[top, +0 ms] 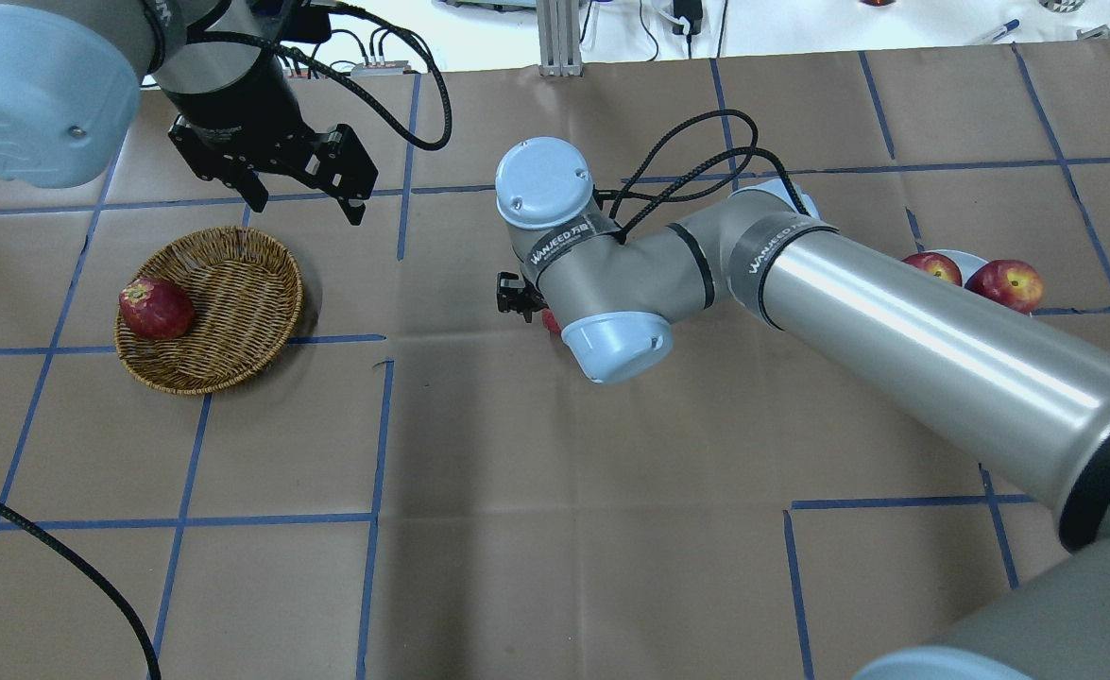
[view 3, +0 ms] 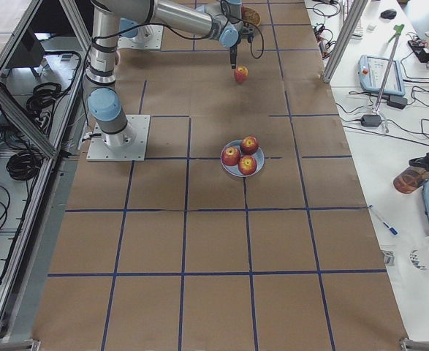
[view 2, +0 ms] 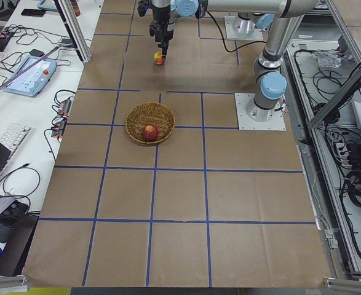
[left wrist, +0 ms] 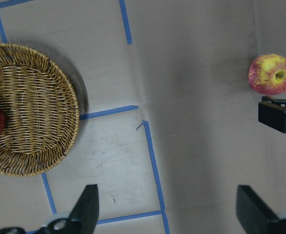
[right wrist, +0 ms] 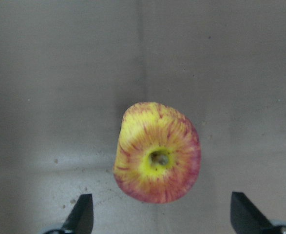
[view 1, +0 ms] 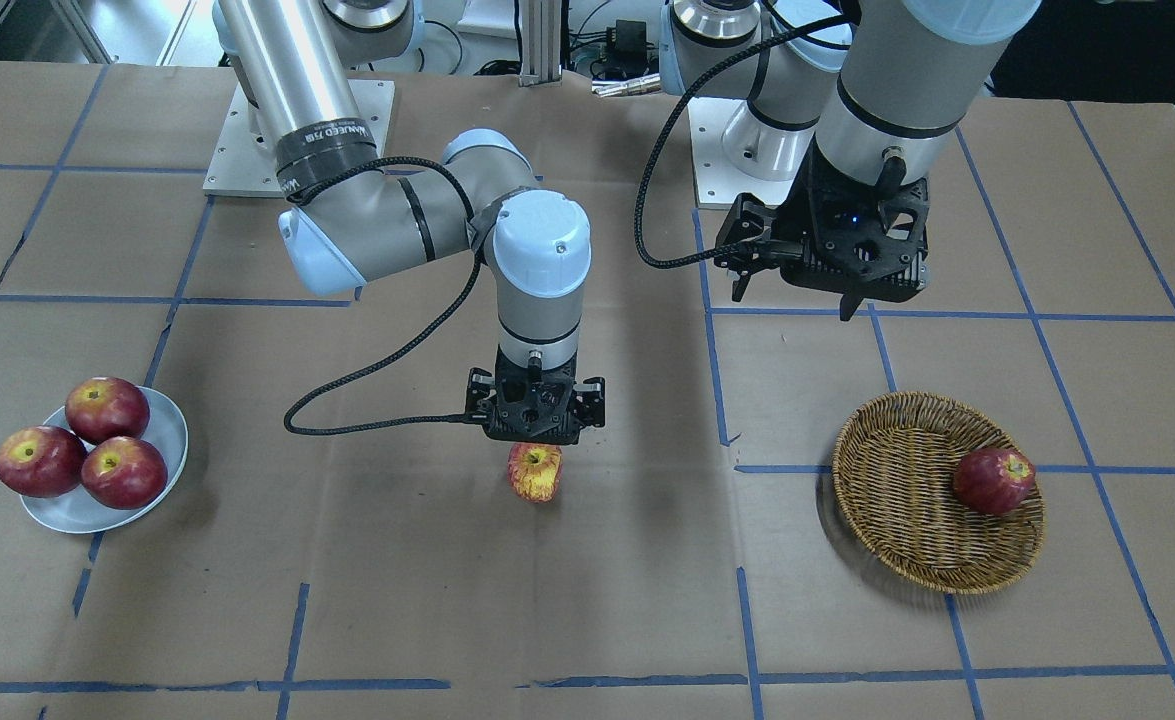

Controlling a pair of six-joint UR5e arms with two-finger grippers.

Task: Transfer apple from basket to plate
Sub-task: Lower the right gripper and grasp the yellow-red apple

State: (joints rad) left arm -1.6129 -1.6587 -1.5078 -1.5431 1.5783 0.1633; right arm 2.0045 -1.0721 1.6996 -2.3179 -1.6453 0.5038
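Directly beneath the right hand (right wrist: 162, 214) sits the apple (view 1: 535, 472), alone on the open bench (view 1: 397, 560), between the basket (view 1: 897, 440) and the plate (view 1: 175, 420) and well apart from both. In the right wrist view its stem hollow faces up at the camera, so its core axis stands near upright, and the fruit lies between the lines of the two fingers (right wrist: 84, 212), a little ahead of their tips. Those fingers are spread wide, wider than the apple, touching nothing and holding nothing. The coming move looks like a straight drop over the fruit before the fingers close on its sides. The right arm is plainly the nearer one, and the plate, carrying three dark red apples (view 1: 107, 408), lies on that arm's side of the bench. The left hand (top: 307, 200) hangs high by the basket's far edge, its fingers also apart and empty, well away from the apple. One dark red apple (view 1: 993, 480) rests against the basket's wall. The plate is already crowded, so a landing spot may be tight.
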